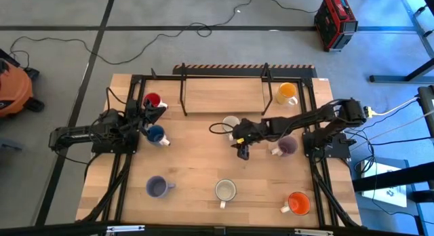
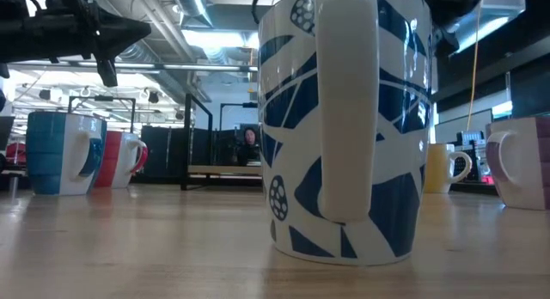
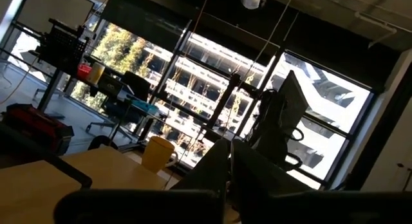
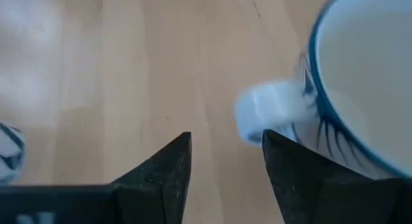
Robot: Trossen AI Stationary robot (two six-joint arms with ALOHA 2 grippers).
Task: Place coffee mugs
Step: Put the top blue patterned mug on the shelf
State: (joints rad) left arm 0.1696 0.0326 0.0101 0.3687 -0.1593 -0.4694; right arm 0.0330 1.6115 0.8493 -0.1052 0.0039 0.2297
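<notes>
Several coffee mugs stand upright on the wooden table (image 1: pixel 196 161). A white mug with a blue pattern (image 1: pixel 231 123) stands at the middle. My right gripper (image 1: pixel 241 148) hangs open just beside it, on the table's near side, pointing down at a slant. In the right wrist view the mug's handle (image 4: pixel 270 111) lies just past one fingertip (image 4: pixel 277 147), with nothing between the fingers. My left gripper (image 1: pixel 159 112) waits shut at the left, between a red mug (image 1: pixel 153 100) and a blue mug (image 1: pixel 156 134).
Other mugs stand around: yellow (image 1: pixel 287 93) at the far right, lavender (image 1: pixel 287 146) by the right arm's base, and lavender (image 1: pixel 158 187), white patterned (image 1: pixel 225 190) and orange (image 1: pixel 298 203) along the near edge. A black frame (image 1: pixel 224 76) rims the far side.
</notes>
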